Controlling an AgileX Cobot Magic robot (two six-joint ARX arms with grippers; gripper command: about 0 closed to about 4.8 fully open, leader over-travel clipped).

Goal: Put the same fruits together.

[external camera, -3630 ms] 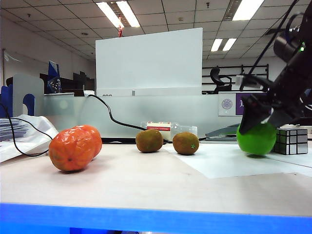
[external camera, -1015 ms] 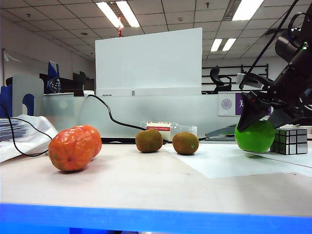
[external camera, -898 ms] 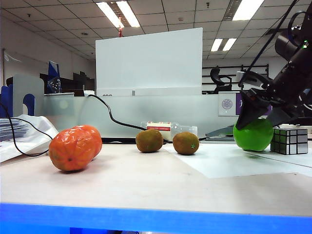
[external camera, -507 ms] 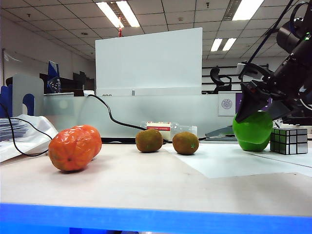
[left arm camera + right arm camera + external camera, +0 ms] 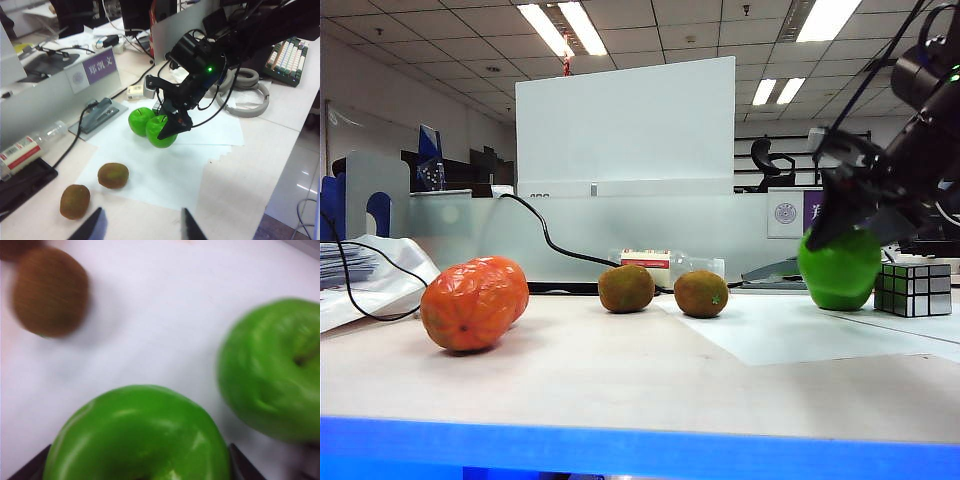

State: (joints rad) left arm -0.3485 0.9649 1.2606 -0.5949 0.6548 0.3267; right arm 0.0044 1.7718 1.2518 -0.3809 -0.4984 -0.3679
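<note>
Two orange fruits [image 5: 472,302] lie together at the table's left. Two brown kiwis [image 5: 626,288] [image 5: 701,294] sit mid-table, also seen in the left wrist view [image 5: 113,175] [image 5: 75,201]. My right gripper [image 5: 840,240] is shut on a green apple [image 5: 840,270] [image 5: 137,435] [image 5: 162,134], right beside the second green apple [image 5: 139,119] [image 5: 272,367] on the white paper [image 5: 165,175]. My left gripper [image 5: 141,230] hangs partly closed and empty above the table, near the kiwis; it is out of the exterior view.
A silver mirror cube [image 5: 912,288] stands just right of the apples. A black cable [image 5: 550,240], a plastic bottle [image 5: 30,147], a stapler [image 5: 100,112] and a name plate [image 5: 92,75] lie along the back edge. Papers [image 5: 360,275] lie at far left.
My right gripper has risen a little with the green apple and drifted slightly left. Oranges, kiwis and cube have not moved.
</note>
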